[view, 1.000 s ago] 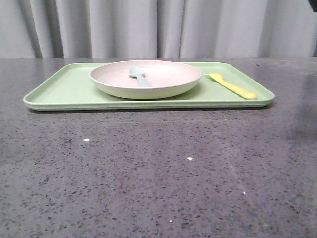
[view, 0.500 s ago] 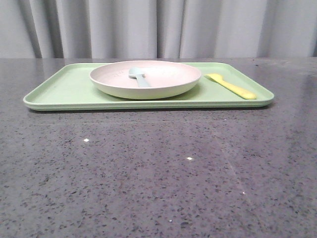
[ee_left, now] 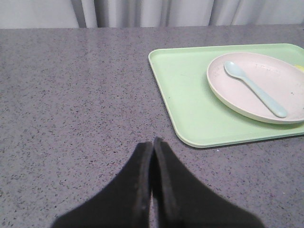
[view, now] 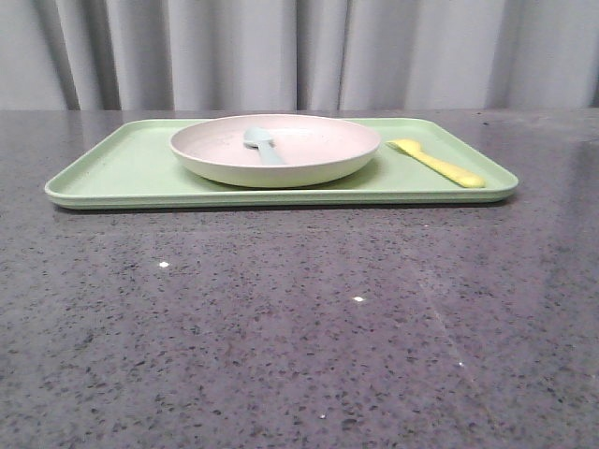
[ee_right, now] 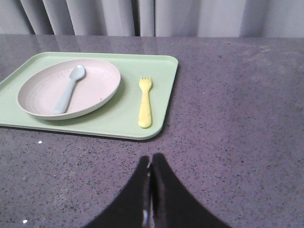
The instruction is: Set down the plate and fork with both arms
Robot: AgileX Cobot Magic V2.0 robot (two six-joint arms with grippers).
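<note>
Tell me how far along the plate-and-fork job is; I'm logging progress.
Looks done: the plate sits on the green tray with the blue spoon in it, and the fork lies beside it on the tray. In hand: nothing; left gripper and right gripper are shut, empty, off the tray. Left: apparently nothing.

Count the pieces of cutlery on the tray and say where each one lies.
2. The pale blue spoon lies inside the plate. The yellow fork lies flat on the green tray, beside the plate on the right arm's side. None seems hidden.
</note>
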